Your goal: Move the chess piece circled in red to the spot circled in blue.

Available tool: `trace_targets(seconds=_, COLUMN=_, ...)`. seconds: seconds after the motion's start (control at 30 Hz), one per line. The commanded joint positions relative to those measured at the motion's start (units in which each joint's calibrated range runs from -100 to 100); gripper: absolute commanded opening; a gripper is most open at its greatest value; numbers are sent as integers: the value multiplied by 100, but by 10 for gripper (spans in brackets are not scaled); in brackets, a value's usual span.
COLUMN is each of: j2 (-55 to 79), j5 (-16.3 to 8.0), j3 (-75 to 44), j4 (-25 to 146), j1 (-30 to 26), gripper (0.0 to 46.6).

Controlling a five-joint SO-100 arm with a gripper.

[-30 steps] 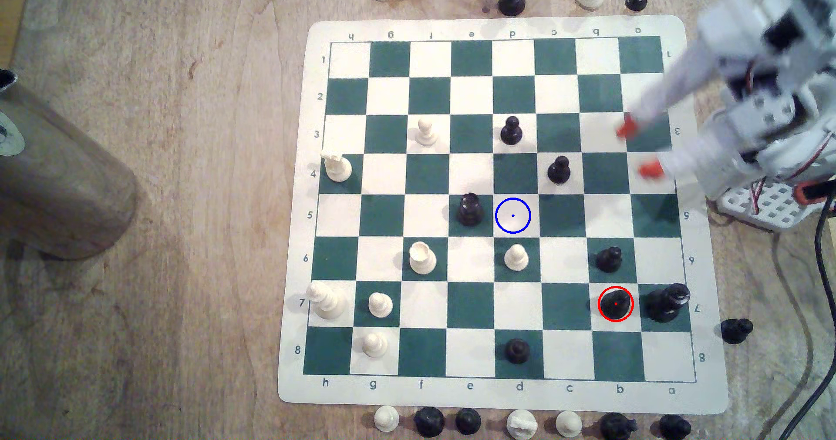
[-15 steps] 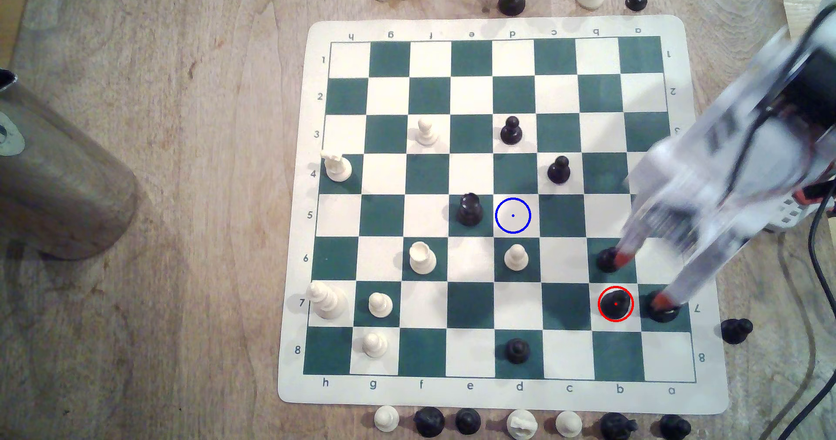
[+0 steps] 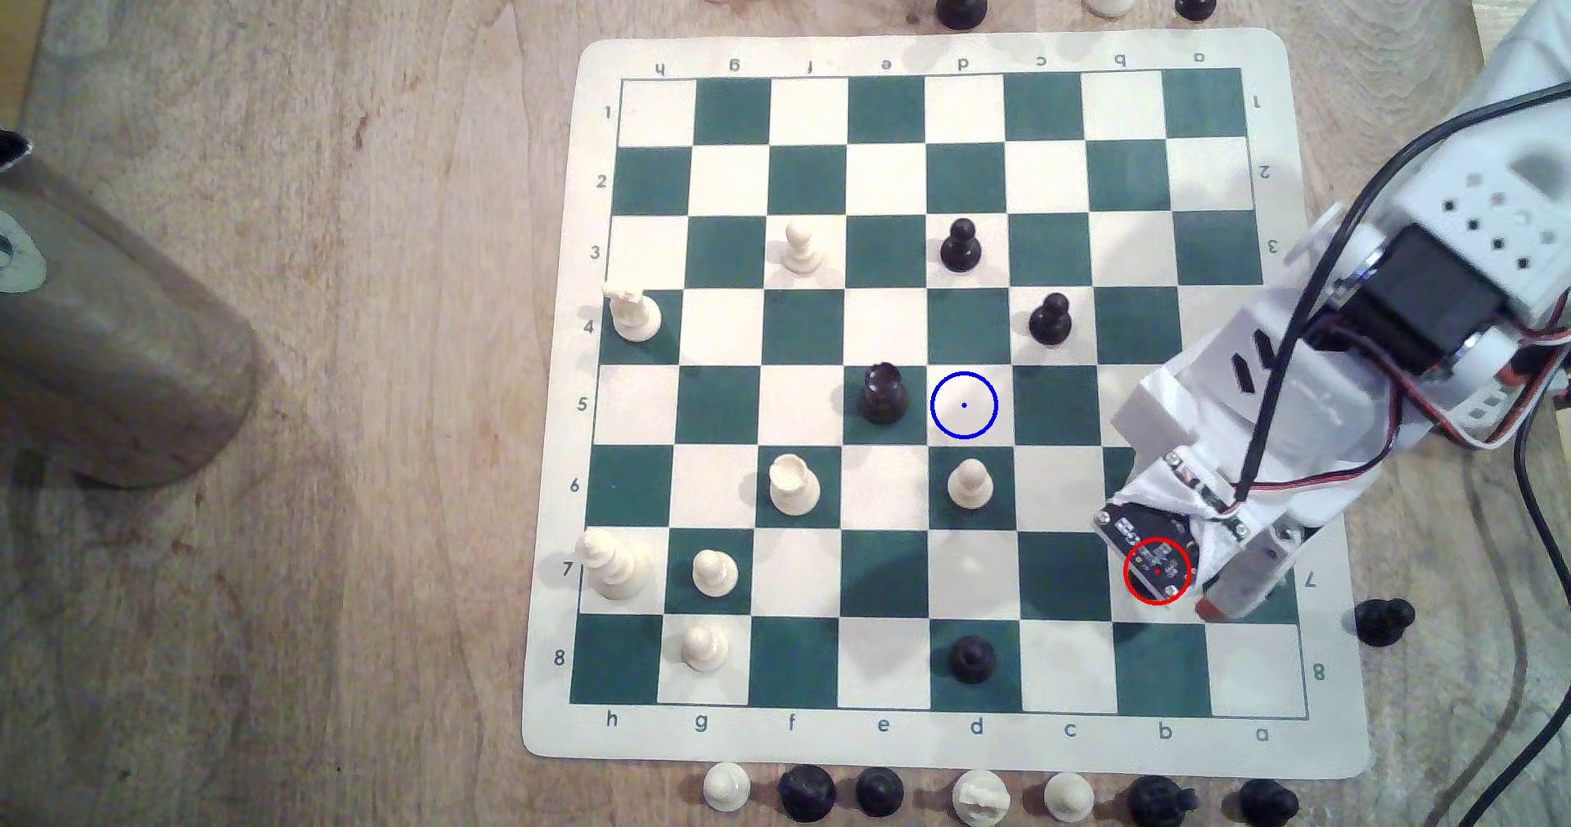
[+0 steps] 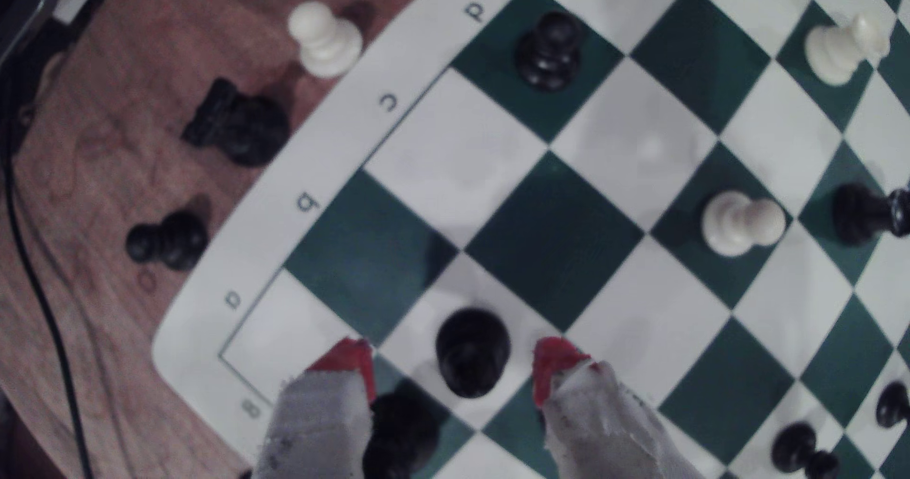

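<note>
Gripper [image 4: 450, 361] spread wide, red-tipped fingers [image 4: 349, 358] either side of the chess piece circled in red [image 4: 471, 353], clear gaps both sides, nothing gripped. Height above the board hard to judge; wrist view is soft. Piece stands on a cream square near the board's a/b corner. Close behind one finger, a bulkier black piece [image 4: 401, 432] on the neighbouring green square, crowding that side. Farther along: white pawn [image 4: 741, 223], black pawn [image 4: 546, 48]. Exterior view: arm [image 3: 1326, 385] covers the red-ringed square [image 3: 1157, 571], piece itself hidden; one red fingertip [image 3: 1207, 608] shows. The spot circled in blue [image 3: 963, 405] lies well apart toward board centre, bare, black rook [image 3: 881, 392] just beside it.
</note>
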Motion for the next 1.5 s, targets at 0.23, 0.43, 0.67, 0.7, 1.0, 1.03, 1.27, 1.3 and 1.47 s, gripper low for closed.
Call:
trace_targets(seconds=0.23, j2=460, j5=-34, j3=51, j4=-269, j1=-146, gripper=141)
trace_targets(seconds=0.43, j2=706, j5=-39, j3=96, j4=-449, j1=-146, gripper=141)
trace_targets(seconds=0.67, j2=995, j5=-39, j3=87, j4=-531, j1=-169, gripper=139)
trace_targets(seconds=0.7, j2=1012, j5=-39, j3=87, j4=-531, j1=-169, gripper=137)
trace_targets(seconds=1.0, j2=1122, j5=-39, j3=24, j4=-507, j1=-255, gripper=55)
trace_targets(seconds=1.03, j2=1122, j5=-39, j3=24, j4=-507, j1=-263, gripper=46)
trace_targets(seconds=1.27, j2=1045, j5=-68, j3=-40, j4=-515, j1=-302, gripper=3)
trace_targets(seconds=1.3, j2=1020, j5=-83, j3=-58, j4=-515, j1=-302, gripper=3)
trace_targets(seconds=1.47, j2=697, j5=-215, j3=-1119, j4=296, j1=112, gripper=3)
